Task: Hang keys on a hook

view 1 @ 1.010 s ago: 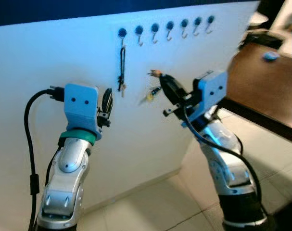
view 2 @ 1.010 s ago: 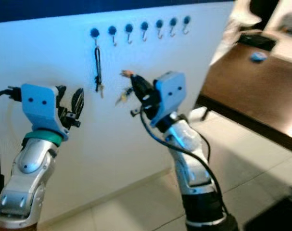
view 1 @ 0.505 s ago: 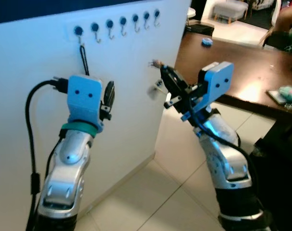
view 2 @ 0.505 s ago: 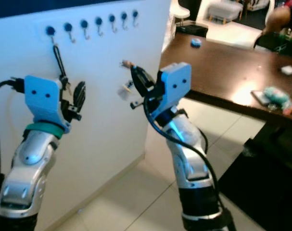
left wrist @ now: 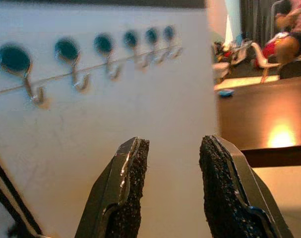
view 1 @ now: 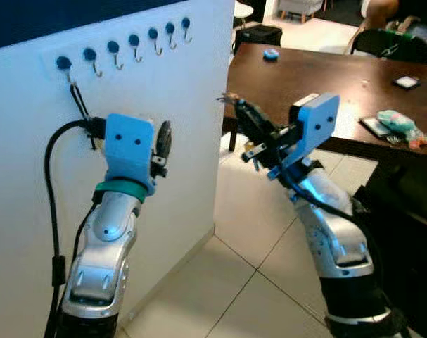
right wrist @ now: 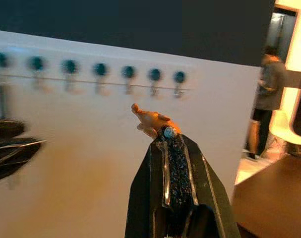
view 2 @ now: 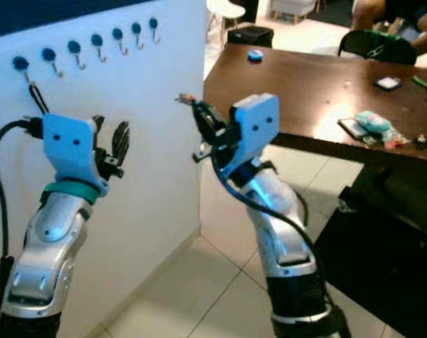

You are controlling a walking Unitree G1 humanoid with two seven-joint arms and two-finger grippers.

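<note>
- Right gripper: raised in front of the wall's outer edge, fingers pressed together on the keys; only a small orange-brown tip pokes out past the fingertips, a metal ring glinting between the pads.
- Left gripper: held up close to the white wall, fingers parted with a clear gap, nothing between them.
- Hooks: 7 in a row near the top of the wall, each a dark round base with a small metal hook below. The leftmost one already carries a dark strap hanging down behind the left arm; the other 6 look free.
- Keys' position: in the air, below the hook row and off to its right, well apart from any hook.
- Background: dark wooden table to the right with small items on it; tiled floor below.
- Step in hand, as judged: carrying the keys to a free hook.
- Doing it well, as judged: bring the right arm back toward the wall and up, pick 1 of the free hooks at the right end, level the ring just above the hook tip, then lower so the ring drops over it before loosening the fingers. Keep the left arm clear of the approach path.
</note>
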